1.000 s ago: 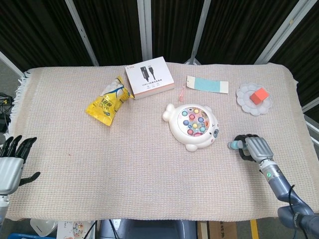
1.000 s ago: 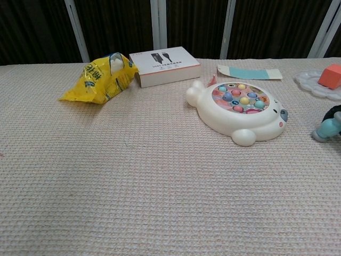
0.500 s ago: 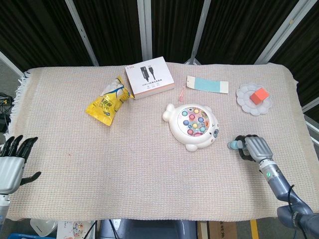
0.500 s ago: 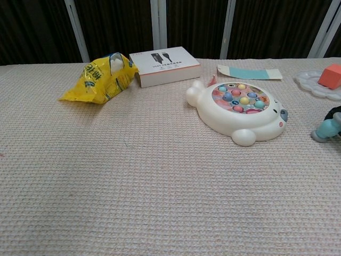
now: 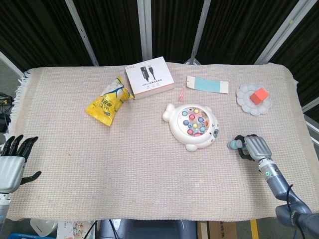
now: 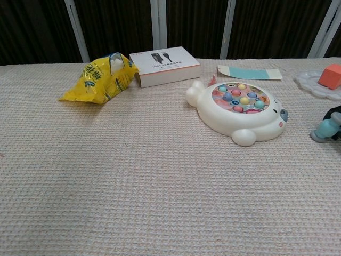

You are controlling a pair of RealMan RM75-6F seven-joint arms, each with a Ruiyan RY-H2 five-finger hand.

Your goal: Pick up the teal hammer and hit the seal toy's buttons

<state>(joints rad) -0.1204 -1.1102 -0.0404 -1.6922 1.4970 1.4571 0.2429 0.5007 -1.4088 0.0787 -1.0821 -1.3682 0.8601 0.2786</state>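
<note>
Woven cloth covers the counter (image 5: 149,164). Right hand (image 5: 253,148) is wrapped around the hammer (image 5: 233,145), low by the cloth just right of the seal toy (image 5: 192,125); pickup seems nearly done, buttons unhit. Left hand (image 5: 12,162) idles, fingers apart.

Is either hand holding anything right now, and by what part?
The right hand grips the teal hammer by its handle, with the head poking out. The left hand holds nothing.

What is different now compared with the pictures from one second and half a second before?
Very little. The right hand keeps its fingers closed around the teal hammer on the cloth, and in the chest view the hammer's head has crept slightly left. The left hand, the seal toy and the other things have not moved.
</note>
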